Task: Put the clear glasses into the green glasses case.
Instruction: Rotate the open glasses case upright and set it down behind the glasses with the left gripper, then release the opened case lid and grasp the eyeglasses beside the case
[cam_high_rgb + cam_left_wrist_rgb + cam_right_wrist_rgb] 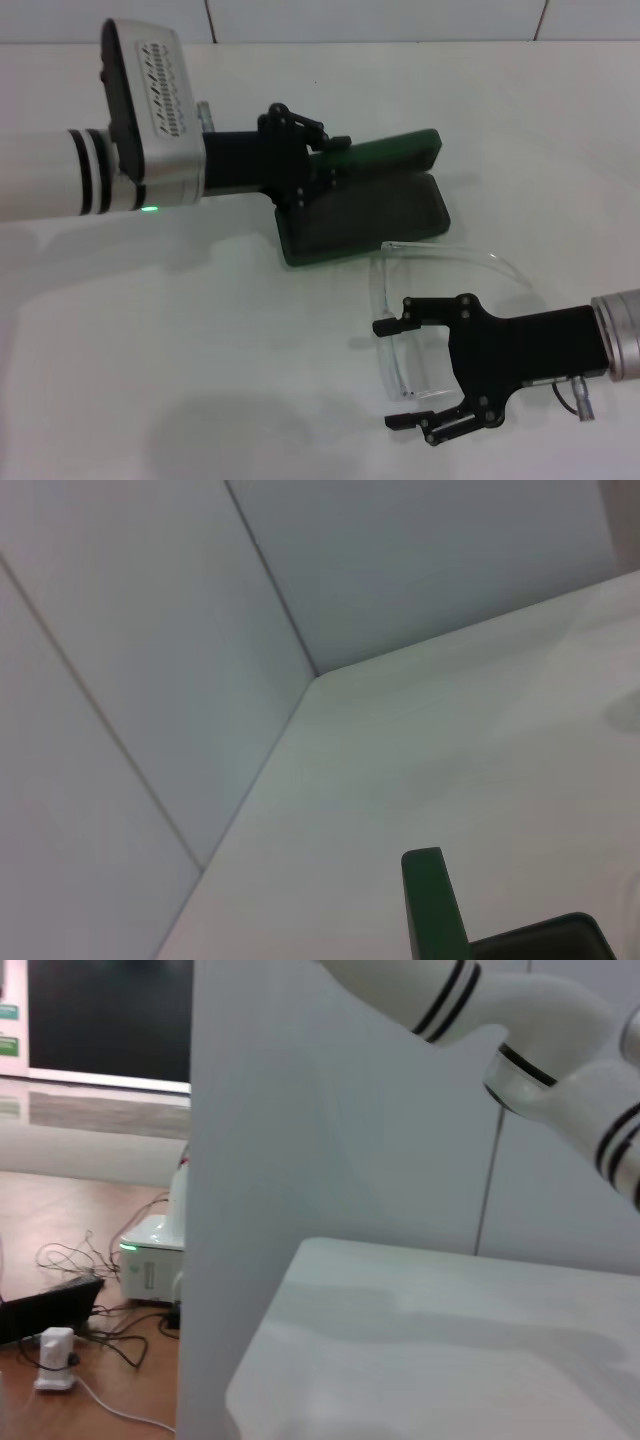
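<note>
At the left gripper (322,160), jaws pinch the green glasses case (370,215) lid, propping it open. Just beyond it, the clear glasses (405,320) lie below the right gripper (392,375)'s spread, empty fingers; close gently on the lens, avoiding the thin arms.

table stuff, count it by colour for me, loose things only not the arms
green: 1, the green glasses case, lid open
clear: 1, the clear glasses, below the right hand's open fingers
total: 2
</note>
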`<action>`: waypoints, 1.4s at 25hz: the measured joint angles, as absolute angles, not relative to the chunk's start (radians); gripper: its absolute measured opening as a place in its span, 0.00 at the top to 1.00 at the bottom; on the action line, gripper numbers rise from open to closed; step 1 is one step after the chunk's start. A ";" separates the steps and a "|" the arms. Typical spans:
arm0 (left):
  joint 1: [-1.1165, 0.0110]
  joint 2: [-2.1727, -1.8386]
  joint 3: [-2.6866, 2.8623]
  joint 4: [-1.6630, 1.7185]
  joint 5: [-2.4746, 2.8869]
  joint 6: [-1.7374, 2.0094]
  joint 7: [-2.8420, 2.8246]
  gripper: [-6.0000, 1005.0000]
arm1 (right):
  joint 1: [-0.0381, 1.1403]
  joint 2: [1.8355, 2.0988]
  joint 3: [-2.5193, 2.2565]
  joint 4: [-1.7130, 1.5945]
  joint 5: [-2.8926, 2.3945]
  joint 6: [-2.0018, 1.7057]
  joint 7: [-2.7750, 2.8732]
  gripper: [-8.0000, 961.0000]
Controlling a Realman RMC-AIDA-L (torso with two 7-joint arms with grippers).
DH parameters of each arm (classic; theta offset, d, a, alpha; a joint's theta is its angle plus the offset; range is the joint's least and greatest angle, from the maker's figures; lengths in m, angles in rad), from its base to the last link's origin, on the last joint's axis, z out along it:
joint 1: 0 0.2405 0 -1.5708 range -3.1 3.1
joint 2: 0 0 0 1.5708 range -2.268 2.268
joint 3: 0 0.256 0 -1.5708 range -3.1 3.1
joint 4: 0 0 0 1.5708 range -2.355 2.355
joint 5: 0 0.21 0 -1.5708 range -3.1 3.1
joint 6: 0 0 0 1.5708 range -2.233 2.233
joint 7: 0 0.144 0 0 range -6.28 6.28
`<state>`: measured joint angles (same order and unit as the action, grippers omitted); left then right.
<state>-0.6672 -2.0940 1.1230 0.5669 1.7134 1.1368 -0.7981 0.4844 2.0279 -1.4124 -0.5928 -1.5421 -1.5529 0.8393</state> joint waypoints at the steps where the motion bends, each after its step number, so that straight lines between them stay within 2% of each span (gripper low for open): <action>1: -0.667 -2.096 1.132 0.566 1.711 1.133 -0.791 0.77 | 0.486 2.028 -1.416 -0.593 -1.541 -1.548 0.840 0.12; 9: -0.666 -2.097 1.239 0.555 1.628 1.074 -0.778 0.76 | 0.493 2.028 -1.432 -0.591 -1.546 -1.526 0.841 0.12; 17: -0.626 -2.097 1.247 0.568 1.432 1.130 -0.779 0.60 | 0.484 2.026 -1.433 -0.600 -1.476 -1.484 0.836 0.12; 22: -0.495 -2.091 1.242 0.564 1.058 1.387 -0.780 0.47 | 0.500 2.017 -1.424 -0.624 -1.302 -1.381 0.814 0.12; 28: -0.270 -2.078 1.198 0.564 0.911 1.574 -0.763 0.47 | 0.521 1.986 -1.406 -0.868 -1.484 -1.366 0.907 0.12; 31: -0.207 -2.077 1.137 0.536 0.910 1.600 -0.763 0.47 | 0.571 1.970 -1.405 -1.012 -1.657 -1.391 1.044 0.12; 35: -0.177 -2.067 1.075 0.455 0.910 1.639 -0.766 0.47 | 0.672 1.972 -1.404 -1.128 -1.865 -1.463 1.200 0.12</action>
<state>-0.1770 -2.0674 1.0754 0.4553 0.9098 1.6388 -0.7659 0.6722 1.9721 -1.4042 -1.1283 -1.8645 -1.4631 1.2005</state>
